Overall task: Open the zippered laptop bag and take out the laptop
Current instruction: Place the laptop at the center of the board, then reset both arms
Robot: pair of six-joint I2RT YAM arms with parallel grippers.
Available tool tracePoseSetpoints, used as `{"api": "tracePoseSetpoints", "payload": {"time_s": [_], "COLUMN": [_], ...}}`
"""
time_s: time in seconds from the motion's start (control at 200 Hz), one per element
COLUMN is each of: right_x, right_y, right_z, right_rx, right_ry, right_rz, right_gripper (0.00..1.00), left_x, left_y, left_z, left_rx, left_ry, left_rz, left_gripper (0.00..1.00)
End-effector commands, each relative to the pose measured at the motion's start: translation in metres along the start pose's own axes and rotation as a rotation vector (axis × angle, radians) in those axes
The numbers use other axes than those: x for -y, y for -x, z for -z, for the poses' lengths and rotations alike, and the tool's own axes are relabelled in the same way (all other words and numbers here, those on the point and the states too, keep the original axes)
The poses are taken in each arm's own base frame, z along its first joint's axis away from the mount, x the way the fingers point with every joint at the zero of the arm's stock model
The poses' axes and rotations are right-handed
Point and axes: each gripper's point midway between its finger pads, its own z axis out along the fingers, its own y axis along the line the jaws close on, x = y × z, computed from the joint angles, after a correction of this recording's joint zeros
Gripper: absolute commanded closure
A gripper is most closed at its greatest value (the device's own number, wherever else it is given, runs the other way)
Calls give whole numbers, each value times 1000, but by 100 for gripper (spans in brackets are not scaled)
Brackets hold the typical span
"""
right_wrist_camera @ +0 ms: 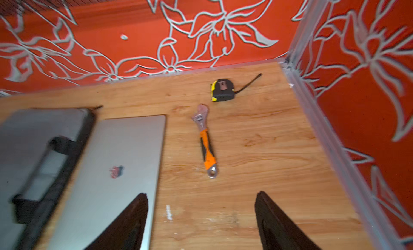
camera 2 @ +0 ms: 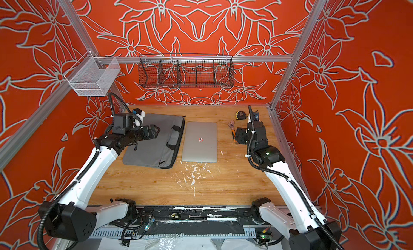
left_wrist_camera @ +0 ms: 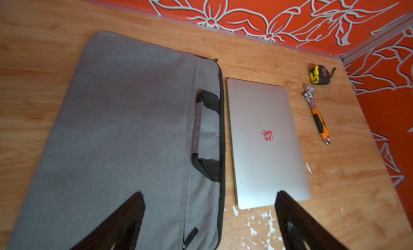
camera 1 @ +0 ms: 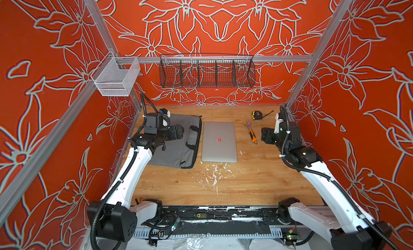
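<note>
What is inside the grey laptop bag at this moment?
Its inside is hidden: the laptop bag lies flat and its fabric covers everything within. The laptop is not in it; it lies on the table beside the bag, fully in view.

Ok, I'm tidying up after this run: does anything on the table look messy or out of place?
White flecks litter the table on the robot's side of the laptop, like chipped paint. Nothing else stands out.
</note>
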Motion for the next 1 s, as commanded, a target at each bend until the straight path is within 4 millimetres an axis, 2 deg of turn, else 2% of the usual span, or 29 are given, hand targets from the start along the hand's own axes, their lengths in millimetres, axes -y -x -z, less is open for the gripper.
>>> {"api": "tracePoseSetpoints", "payload": {"time_s": [0.0, 0.055, 0.13, 0.21, 0.265, 0.31, 0.445, 0.6, 0.716, 0.861, 0.996], "right_x": [34, 42, 54, 67, 70, 73, 73, 74, 81, 88, 90], "right_y": [-21, -35, -53, -72, -82, -89, -98, -105, -106, -106, -101], "right_z": [-12, -21, -32, -42, -49, -54, -66, -76, -77, -78, -81], "right_rx": [19, 27, 34, 43, 37, 27, 29, 67, 102, 128, 161], "right_ry": [-185, -225, -288, -362, -380, -392, -384, -329, -336, -320, -304], "right_rz": [91, 116, 127, 104, 114, 127, 162, 120, 79, 61, 46], "right_gripper": [7, 2, 2, 2, 2, 2, 2, 2, 2, 2, 2], "left_x": [-34, -52, -74, -95, -103, -106, -122, -127, -134, -137, -130], "left_y": [1, -7, -19, -33, -45, -48, -70, -91, -105, -97, -87], "left_z": [0, -3, -5, 0, -2, 5, 1, -20, -39, -48, -58], "left_rx": [107, 144, 179, 210, 221, 264, 291, 261, 199, 180, 216], "left_ry": [161, 237, 335, 436, 465, 472, 524, 506, 527, 550, 467], "left_rz": [-41, -42, -33, 5, 13, 19, 53, 74, 30, -22, -36], "left_gripper": [6, 3, 0, 2, 2, 3, 3, 3, 3, 3, 3]}}
